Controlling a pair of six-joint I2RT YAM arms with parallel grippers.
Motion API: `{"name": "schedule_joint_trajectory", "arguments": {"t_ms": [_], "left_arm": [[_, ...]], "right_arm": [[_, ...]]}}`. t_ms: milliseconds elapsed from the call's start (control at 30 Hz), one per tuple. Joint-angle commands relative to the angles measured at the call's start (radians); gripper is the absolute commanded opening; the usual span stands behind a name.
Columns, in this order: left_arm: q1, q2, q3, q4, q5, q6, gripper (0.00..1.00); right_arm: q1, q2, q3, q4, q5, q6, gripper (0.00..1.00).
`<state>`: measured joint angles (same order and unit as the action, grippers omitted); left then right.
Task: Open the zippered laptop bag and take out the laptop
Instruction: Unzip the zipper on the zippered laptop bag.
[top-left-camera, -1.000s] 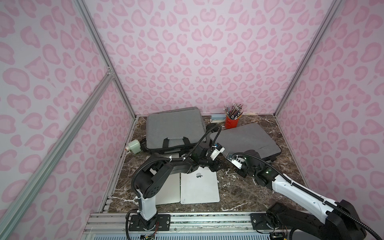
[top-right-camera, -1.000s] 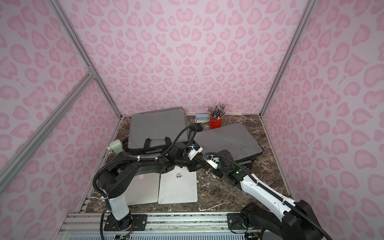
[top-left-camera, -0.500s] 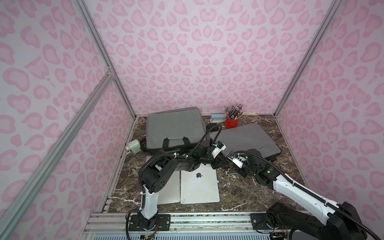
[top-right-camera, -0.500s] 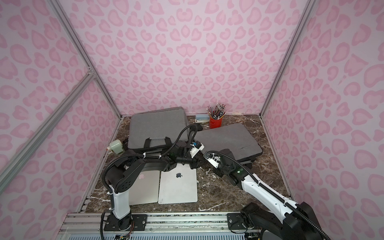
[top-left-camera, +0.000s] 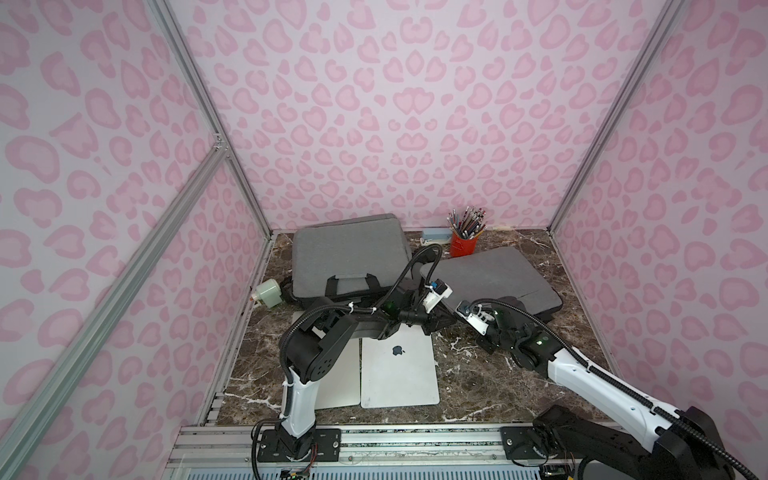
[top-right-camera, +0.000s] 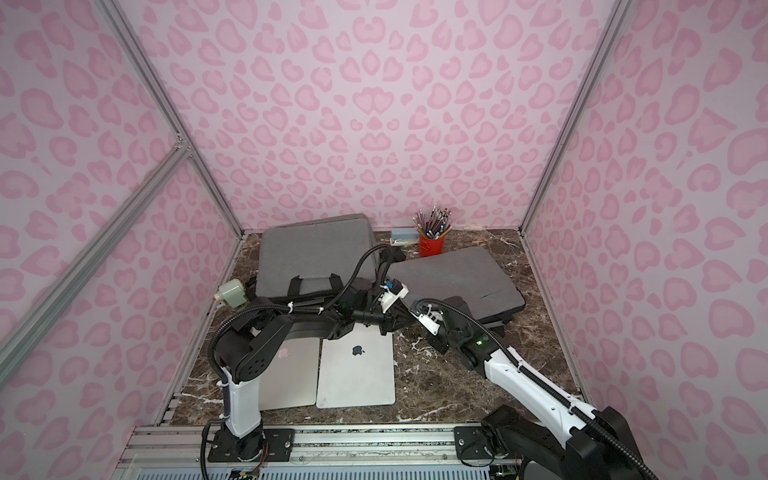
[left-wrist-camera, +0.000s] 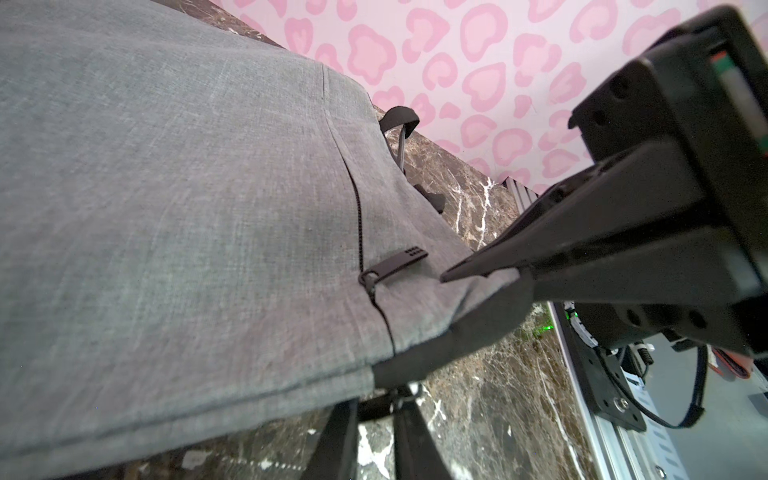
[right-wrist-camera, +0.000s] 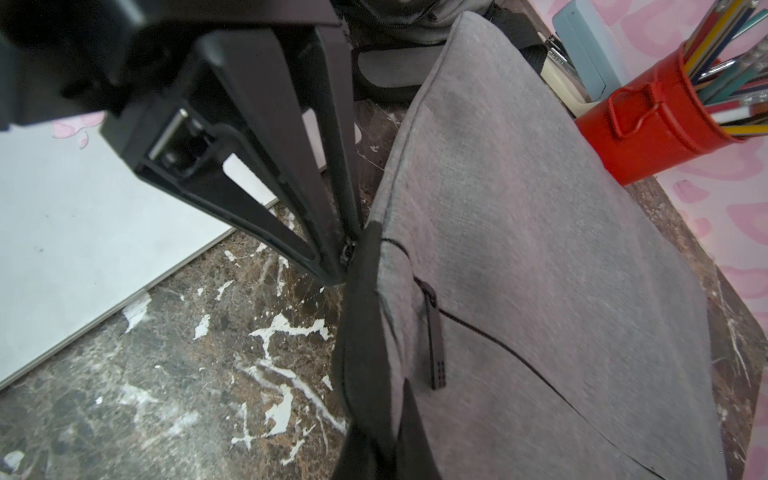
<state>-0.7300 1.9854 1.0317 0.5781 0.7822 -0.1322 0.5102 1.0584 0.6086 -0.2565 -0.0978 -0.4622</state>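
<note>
**Laptop bag corner, both arms engaged.** The grey laptop bag (top-left-camera: 490, 278) lies at 2 o'clock on the marble desk (top-left-camera: 469, 382), with its near corner turned toward the centre. Both arms meet at that corner.

- **Right jaws:** extended from 5 o'clock, they are closed on the bag's black-trimmed corner. The fingertips (left-wrist-camera: 473, 266) pinch the fabric.
- **Left jaws:** stretched across from 8 o'clock, they are drawing together at the bag's edge. The fingertips (right-wrist-camera: 322, 270) are closing on the main zipper slider (right-wrist-camera: 347, 250).
- **Front-pocket zipper pull** (left-wrist-camera: 392, 268): it lies flat on the bag's face, apart from both arms.
- **Surroundings:** a second grey bag (top-left-camera: 349, 253) rests at 11 o'clock. A red pencil cup (top-left-camera: 463, 245) stands at 1 o'clock, just behind the laptop bag. A silver laptop (top-left-camera: 399, 374) and a second laptop (top-right-camera: 295, 374) lie side by side, lids shut, at 6 to 7 o'clock.
</note>
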Motion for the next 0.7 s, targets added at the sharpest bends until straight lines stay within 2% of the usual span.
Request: {"name": "schedule_joint_trajectory", "arguments": {"t_ms": [0,167,500,667], "left_arm": [[-0.006,0.002,0.012,0.068,0.062,0.001,0.12],[-0.006,0.002,0.021,0.034,0.051,0.012,0.02],[-0.044,-0.090,0.016,-0.151,0.056,0.085,0.02],[-0.088,-0.081,0.054,-0.222,0.078,0.085,0.02]], "right_arm": [[-0.002,0.000,0.010,0.057,-0.023,0.023,0.00],[-0.004,0.000,0.011,0.057,-0.031,0.028,0.00],[-0.008,0.048,0.012,0.063,0.018,0.010,0.00],[-0.007,0.051,0.000,0.093,-0.025,0.021,0.00]]}}
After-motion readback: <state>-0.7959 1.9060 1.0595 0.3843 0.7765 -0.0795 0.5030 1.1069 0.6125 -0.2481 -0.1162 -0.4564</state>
